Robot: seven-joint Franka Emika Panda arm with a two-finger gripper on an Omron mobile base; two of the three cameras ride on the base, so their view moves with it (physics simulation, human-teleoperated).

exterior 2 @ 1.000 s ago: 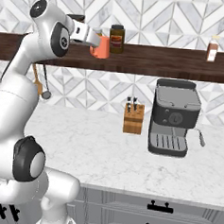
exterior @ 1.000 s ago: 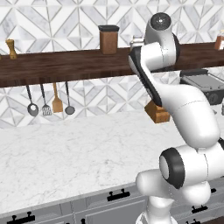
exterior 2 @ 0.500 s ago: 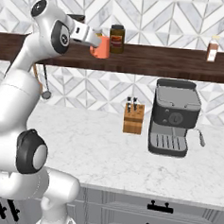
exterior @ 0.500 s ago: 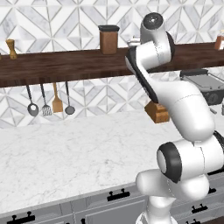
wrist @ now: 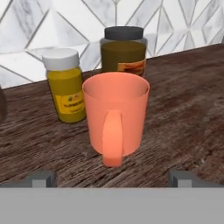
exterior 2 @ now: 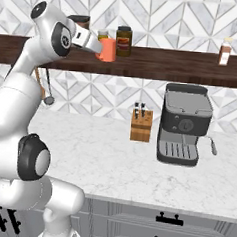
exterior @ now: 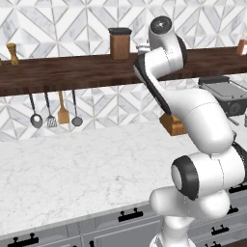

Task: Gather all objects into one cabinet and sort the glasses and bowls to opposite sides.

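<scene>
An orange mug [wrist: 114, 118], one of the glasses, stands upright on the long dark wooden shelf [wrist: 188, 100], with its handle turned toward the hand. My gripper [wrist: 111, 178] is open just in front of it. The two fingertips [wrist: 41, 178] sit wide apart, left and right of the handle, and touch nothing. From the right base view the gripper [exterior 2: 99, 47] reaches in from the left, right against the orange mug [exterior 2: 108, 49]. The cabinet and the bowls are out of view.
A yellow jar [wrist: 65, 85] and a dark jar [wrist: 124, 50] stand close behind the mug. On the shelf also stand a brown canister [exterior: 119, 43] and a small bottle [exterior 2: 225, 52]. Below it are hanging utensils [exterior: 54, 113], a knife block [exterior 2: 141, 125] and a coffee machine [exterior 2: 184, 124].
The arm has swung a little to the left and brought the open hand closer to the orange mug. The mug and jars have not moved.
</scene>
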